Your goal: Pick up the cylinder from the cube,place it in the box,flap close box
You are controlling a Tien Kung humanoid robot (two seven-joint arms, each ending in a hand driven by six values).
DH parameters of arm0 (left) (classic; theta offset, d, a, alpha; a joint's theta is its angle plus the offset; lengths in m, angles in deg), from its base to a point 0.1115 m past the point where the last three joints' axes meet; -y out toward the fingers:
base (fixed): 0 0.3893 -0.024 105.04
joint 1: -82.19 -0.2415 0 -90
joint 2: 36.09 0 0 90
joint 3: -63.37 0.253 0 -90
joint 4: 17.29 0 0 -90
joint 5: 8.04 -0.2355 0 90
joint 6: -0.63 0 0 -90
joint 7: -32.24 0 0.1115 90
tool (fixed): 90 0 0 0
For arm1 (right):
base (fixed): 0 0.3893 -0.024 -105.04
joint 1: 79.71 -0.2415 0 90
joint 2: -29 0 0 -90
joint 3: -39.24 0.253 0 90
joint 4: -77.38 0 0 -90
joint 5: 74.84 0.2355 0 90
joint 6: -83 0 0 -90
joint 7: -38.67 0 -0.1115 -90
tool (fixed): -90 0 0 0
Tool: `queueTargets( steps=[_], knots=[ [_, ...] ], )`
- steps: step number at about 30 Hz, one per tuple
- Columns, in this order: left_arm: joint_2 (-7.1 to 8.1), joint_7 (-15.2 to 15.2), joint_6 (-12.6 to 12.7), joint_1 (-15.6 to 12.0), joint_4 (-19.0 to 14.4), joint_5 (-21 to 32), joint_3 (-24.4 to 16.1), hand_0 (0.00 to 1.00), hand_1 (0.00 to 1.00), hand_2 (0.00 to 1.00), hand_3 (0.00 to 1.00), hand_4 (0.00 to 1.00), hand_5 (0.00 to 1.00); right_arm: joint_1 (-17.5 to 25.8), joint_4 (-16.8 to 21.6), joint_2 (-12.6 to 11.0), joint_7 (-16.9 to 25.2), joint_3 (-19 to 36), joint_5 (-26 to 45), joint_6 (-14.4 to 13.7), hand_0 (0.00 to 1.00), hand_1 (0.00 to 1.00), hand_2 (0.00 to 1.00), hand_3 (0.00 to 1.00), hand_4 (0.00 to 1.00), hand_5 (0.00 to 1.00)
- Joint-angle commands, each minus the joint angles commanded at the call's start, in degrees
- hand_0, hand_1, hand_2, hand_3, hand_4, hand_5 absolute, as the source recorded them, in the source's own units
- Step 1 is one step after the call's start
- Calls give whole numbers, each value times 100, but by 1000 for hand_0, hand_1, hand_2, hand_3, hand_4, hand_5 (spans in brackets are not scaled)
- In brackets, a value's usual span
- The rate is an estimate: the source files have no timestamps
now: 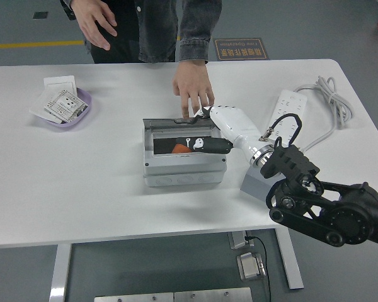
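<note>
One hand at work: the robot's right hand [205, 135], white-shelled with black fingers, reaches in over the grey plastic box [184, 153] from the box's right side.
Hand state: its black fingers [205, 145] lie stretched across the box's opening, holding nothing; they look placed to let go inside or to catch the flap.
Task's thing: the small orange cylinder [181, 149] sits inside the box, just beside the fingertips, partly hidden by them.
Cube: the grey cube [259, 182] stands right of the box, mostly covered by the black forearm; nothing shows on top of it.
Flap: the clear hinged flap [176, 122] stands up along the box's far edge, not yet closed.
Person: one hand [192, 90] presses fingertips on the box's far edge, probably steadying it; the other hand [94, 17] is lifted well behind the box.
Step, as I judge: placing looks done, closing remains.
Left arm: out of sight.
</note>
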Motion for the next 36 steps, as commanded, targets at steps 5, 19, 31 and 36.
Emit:
queueTargets(
  steps=[5, 19, 31, 36],
  knots=[
    [2, 12, 15, 1, 0, -80, -37, 594, 620, 557, 574, 476, 293, 22, 134, -69, 9, -26, 101, -34, 612, 656, 675, 626, 967, 851],
    [5, 28, 32, -4, 0, -183, -90, 594, 619, 556, 572, 475, 288, 134, 537, -266, 78, -126, 287, -154, 605, 660, 668, 609, 962, 866],
    [-9, 5, 41, -4, 0, -111, 10, 594, 620, 555, 571, 472, 287, 239, 493, -293, 168, -139, 396, -251, 618, 661, 668, 609, 941, 855],
    [-13, -5, 45, -8, 0, -75, 58, 594, 619, 555, 570, 470, 285, 266, 484, -329, 181, -61, 429, -264, 610, 661, 667, 608, 932, 859]
  ],
)
